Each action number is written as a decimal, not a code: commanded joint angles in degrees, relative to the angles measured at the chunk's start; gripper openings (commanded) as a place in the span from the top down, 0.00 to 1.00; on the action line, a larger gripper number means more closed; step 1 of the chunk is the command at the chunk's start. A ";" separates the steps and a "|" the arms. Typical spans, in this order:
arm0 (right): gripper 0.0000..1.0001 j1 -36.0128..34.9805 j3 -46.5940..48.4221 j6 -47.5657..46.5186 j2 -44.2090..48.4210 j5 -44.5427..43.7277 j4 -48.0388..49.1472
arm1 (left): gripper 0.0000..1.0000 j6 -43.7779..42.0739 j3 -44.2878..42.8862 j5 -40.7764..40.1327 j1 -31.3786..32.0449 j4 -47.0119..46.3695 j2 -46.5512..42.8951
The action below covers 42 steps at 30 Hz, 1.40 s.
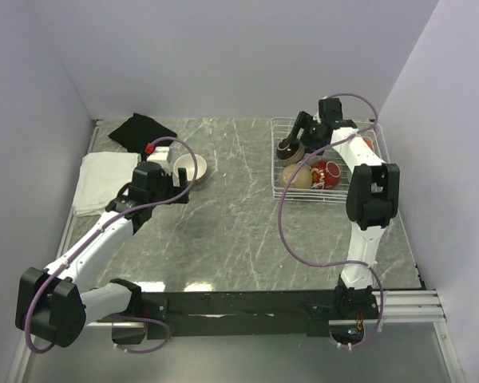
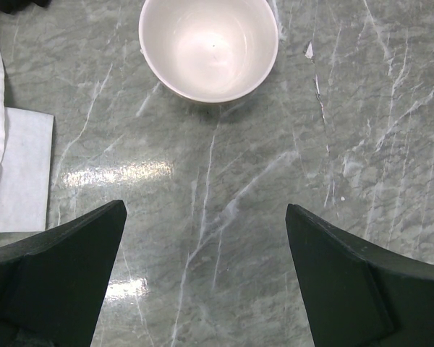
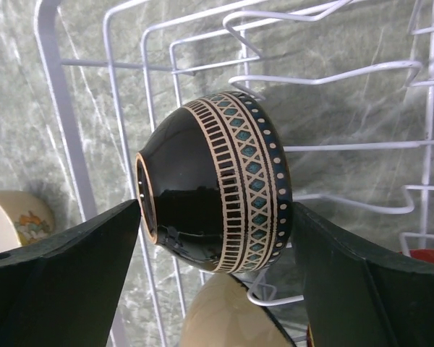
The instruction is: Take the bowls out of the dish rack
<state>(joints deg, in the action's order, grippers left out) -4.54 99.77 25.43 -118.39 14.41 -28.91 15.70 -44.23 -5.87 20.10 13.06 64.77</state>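
Note:
The white wire dish rack [image 1: 319,199] stands at the far right and also shows in the right wrist view [image 3: 58,94]. My right gripper [image 1: 294,144] is shut on a black bowl with a tan and teal band [image 3: 217,188], held on its side at the rack's left part [image 1: 287,151]. A beige bowl [image 1: 296,175] [image 3: 231,318] and a red bowl [image 1: 327,171] [image 3: 423,254] lie in the rack. A white bowl [image 1: 190,167] [image 2: 208,47] stands upright on the table. My left gripper [image 1: 178,190] [image 2: 206,217] is open and empty, just short of the white bowl.
A folded white cloth [image 1: 104,179] [image 2: 14,166] lies at the left, with a black cloth [image 1: 142,130] behind it. A small white object with a red part [image 1: 156,149] sits on my left gripper. A cream painted bowl [image 3: 14,217] shows at the rack's left edge.

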 commanded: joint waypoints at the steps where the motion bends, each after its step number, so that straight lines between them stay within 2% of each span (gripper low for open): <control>1: 0.12 -0.65 -1.50 2.78 4.57 -0.18 4.29 | 0.01 -0.94 -0.16 0.42 0.29 -1.98 -0.17; 9: 0.20 -0.65 -2.91 3.75 5.27 1.14 6.32 | 0.01 -0.94 -0.16 0.42 0.29 -1.90 -0.44; 25: 0.15 -1.44 -2.47 4.19 2.37 1.67 7.55 | 0.01 -0.94 -0.16 0.42 0.29 -1.81 -0.88; 42: 0.23 -2.32 -1.24 0.50 0.44 0.26 5.53 | 0.01 -0.94 0.02 0.24 0.29 -1.72 -1.49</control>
<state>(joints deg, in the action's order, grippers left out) -5.23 96.62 27.53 -116.84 14.33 -24.27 15.70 -44.23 -5.87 20.10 13.06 64.75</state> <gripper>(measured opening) 0.791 0.995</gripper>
